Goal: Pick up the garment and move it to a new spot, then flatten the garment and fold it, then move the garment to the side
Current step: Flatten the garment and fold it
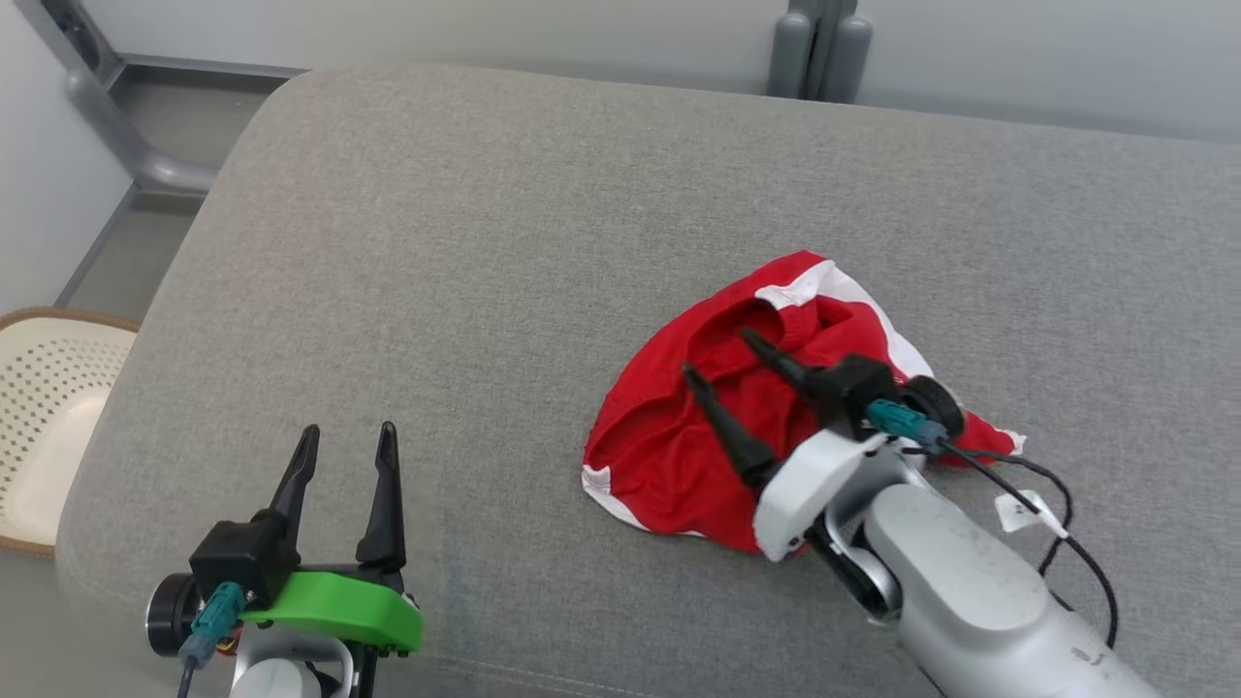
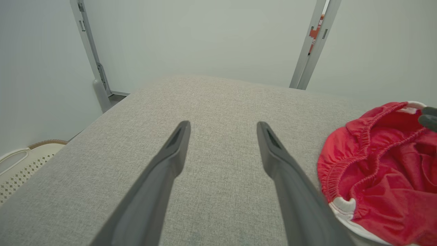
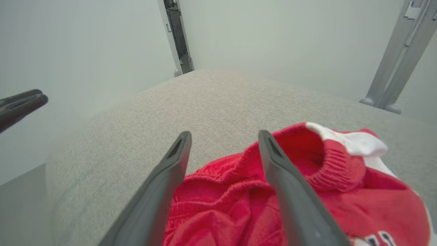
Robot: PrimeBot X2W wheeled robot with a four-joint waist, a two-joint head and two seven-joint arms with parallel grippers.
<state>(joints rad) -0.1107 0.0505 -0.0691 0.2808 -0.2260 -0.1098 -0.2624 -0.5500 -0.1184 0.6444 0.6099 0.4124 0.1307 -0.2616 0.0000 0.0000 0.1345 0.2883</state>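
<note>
**Head view.** The worktop [image 1: 485, 242] is a grey fabric-covered pad with rounded corners. The garment [image 1: 669, 446], red cloth with white trim, lies crumpled in a heap right of centre. The right hand [image 1: 718, 352] reaches over the heap from the near side, its two fingers spread wide with nothing clamped between them. It is not clear whether the tips touch the cloth. A black cable [image 1: 1066, 514] carrying a white tag [image 1: 1018, 509] loops beside the right forearm, just beside the heap's near right edge. The left hand [image 1: 349, 431] is at the near left over bare fabric, well apart from the garment, fingers wide and holding nothing. A cream perforated basket [image 1: 48, 407] with a brown rim stands off the left edge of the worktop. Grey frame posts [image 1: 814, 48] rise beyond the far edge.

**Left wrist view.** The left hand [image 2: 222, 123] points across bare grey fabric. The garment [image 2: 382, 164] sits to the right of its right finger, gathered waistband facing the camera. The basket [image 2: 20, 167] shows at lower left.

**Right wrist view.** The right hand [image 3: 224, 133] stands spread above the garment [image 3: 307, 184]. The right finger crosses the ribbed waistband, and the left finger lies along the heap's edge. The fabric ahead is unobstructed.
</note>
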